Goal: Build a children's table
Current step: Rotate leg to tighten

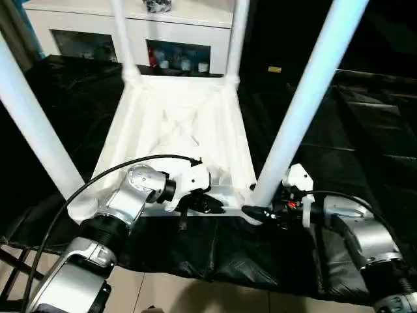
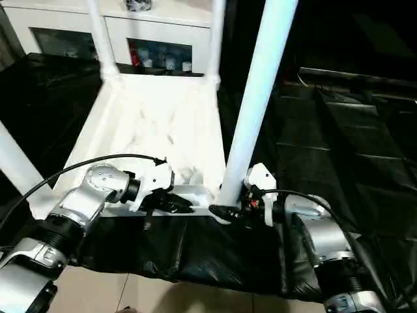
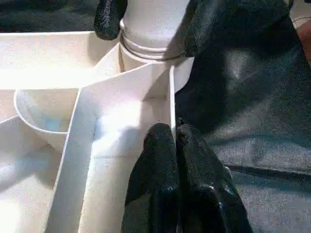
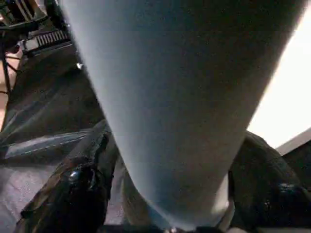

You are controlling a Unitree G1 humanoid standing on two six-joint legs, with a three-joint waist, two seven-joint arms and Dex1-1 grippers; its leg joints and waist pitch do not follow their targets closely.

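All 4 legs stand in the upturned table top (image 1: pixel 176 124); right pincer (image 1: pixel 259 212) straddles the near-right leg (image 1: pixel 306 98) at its base, left pincer (image 3: pixel 176 141) pinches the top's near rim.

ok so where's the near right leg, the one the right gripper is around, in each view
Left eye: leg slants from the top edge down to the tabletop's near right corner.
Right eye: same leg, centre, right gripper at its base.
Left wrist: its ridged collar in the socket.
Right wrist: close up between the fingers.
Shared landmark: that corner socket.
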